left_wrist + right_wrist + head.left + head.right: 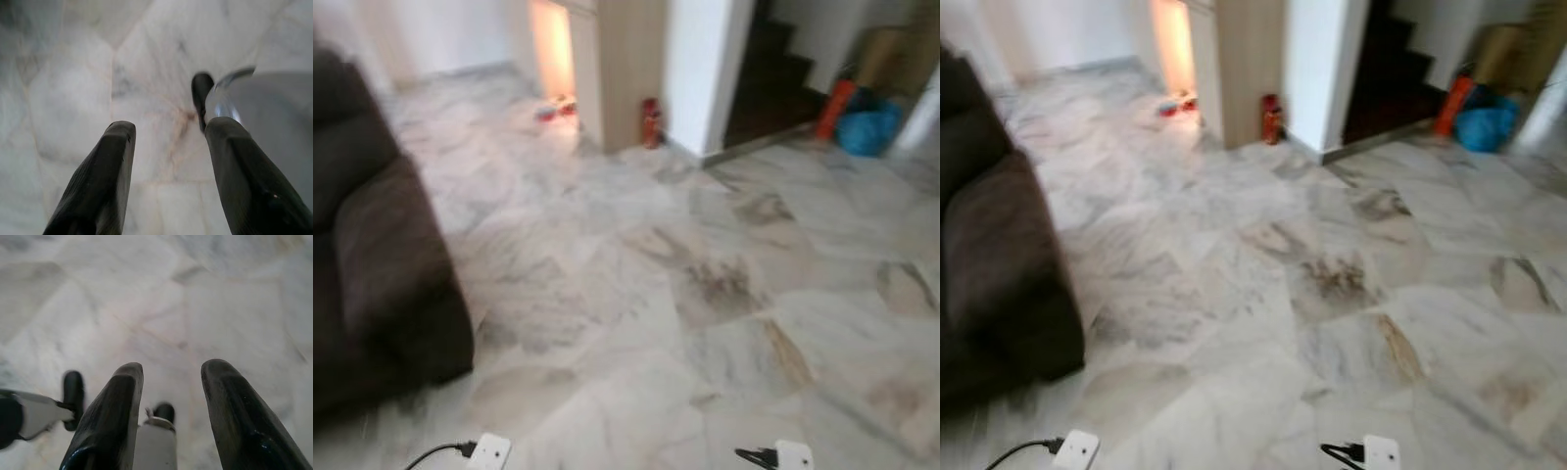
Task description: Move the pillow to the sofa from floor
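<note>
The floor (636, 255) is veined in grey-white marble with brown stains. The sofa (372, 264) is dark brown. A blue bag (868, 127) is seen.

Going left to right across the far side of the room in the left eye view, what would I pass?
Dark sofa → small red things on the floor → wooden cabinet → red canister → white wall → dark stairs → orange object → blue bag.

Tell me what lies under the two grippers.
Bare marble floor lies under the open left gripper and the open right gripper; nothing is held. The robot's own body hides some floor.
</note>
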### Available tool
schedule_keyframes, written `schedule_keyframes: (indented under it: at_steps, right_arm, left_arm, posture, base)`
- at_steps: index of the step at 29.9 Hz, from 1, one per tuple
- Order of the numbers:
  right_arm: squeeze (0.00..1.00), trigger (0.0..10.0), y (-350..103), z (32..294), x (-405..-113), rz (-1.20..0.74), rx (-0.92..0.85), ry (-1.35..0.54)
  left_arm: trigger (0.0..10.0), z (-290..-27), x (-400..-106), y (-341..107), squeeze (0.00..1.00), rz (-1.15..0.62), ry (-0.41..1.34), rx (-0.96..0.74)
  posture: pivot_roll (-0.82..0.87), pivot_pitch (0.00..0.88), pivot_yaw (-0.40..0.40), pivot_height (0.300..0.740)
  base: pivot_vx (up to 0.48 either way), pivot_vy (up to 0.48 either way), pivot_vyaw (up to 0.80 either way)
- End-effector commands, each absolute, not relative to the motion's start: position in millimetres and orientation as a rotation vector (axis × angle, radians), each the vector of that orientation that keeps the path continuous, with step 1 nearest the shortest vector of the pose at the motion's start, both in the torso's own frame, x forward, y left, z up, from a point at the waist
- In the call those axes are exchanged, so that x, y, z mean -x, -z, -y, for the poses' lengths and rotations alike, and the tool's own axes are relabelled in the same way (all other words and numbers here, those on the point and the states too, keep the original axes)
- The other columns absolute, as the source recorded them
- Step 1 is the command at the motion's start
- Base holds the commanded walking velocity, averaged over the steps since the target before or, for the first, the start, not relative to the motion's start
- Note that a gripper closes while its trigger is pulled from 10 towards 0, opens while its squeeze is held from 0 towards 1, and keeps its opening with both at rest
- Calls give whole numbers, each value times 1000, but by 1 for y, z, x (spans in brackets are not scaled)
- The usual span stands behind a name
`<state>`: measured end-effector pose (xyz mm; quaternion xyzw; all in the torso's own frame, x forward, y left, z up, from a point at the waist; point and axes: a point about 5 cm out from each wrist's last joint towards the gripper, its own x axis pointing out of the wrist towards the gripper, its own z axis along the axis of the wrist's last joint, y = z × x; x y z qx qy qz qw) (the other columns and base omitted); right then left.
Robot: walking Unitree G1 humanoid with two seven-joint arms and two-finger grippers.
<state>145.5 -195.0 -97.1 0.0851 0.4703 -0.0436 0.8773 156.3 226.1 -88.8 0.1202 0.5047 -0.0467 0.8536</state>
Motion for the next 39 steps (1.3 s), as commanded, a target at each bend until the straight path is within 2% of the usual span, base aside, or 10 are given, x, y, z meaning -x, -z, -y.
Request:
schedule_keyframes:
  at_steps: [1, 36, 39]
  right_arm:
    - [0, 10000, 98, 203, -141, -989, -167, 112]
    - [0, 10000, 97, 204, -142, -989, -160, 99]
    - [0, 10000, 97, 204, -142, -988, -169, 104]
  left_arm:
    - [10000, -222, -161, 88, 0, -1052, 112, -254]
    - [10000, -221, -161, 88, 0, -1054, 118, -248]
    - [10000, -221, -161, 88, 0, -1055, 120, -250]
  posture:
    - [67, 0, -33, 740]
    - [67, 17, -39, 740]
    - [68, 18, -39, 740]
  base:
    - [0, 0, 800]
    - [0, 0, 800]
    - [0, 0, 156]
